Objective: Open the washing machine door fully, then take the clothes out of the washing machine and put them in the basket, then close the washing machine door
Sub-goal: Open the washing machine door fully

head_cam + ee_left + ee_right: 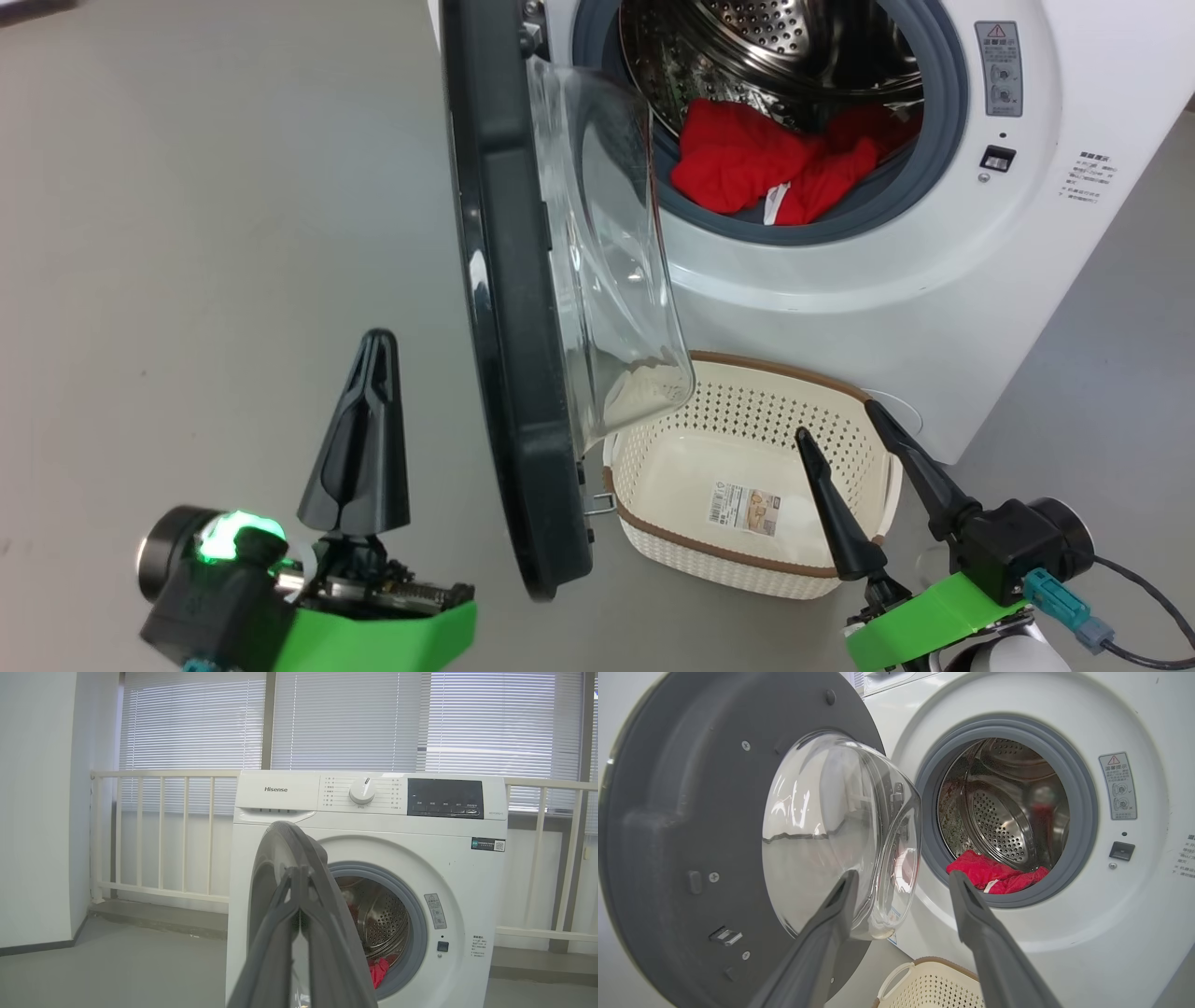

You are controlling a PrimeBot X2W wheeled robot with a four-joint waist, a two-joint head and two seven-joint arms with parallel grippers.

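Note:
The washing machine (840, 280) stands with its door (509, 308) swung out, edge-on to me, the glass bowl facing the drum. Red clothes (747, 163) lie in the drum mouth. The basket (653, 546) sits on the floor below the opening, holding nothing but its paper label. My left gripper (378, 338) is shut on nothing, left of the door's outer face and apart from it. My right gripper (837, 420) hangs open over the basket's right side. The right wrist view shows the door (691, 812), clothes (994, 875) and basket (934, 984) beyond the open gripper (902, 877).
Grey floor (187, 233) spreads left of the door. In the left wrist view the shut gripper (299, 871) points at the door edge (275, 854); a white railing (163, 830) and window blinds stand behind the machine (289, 788). A cable (1144, 597) trails from my right wrist.

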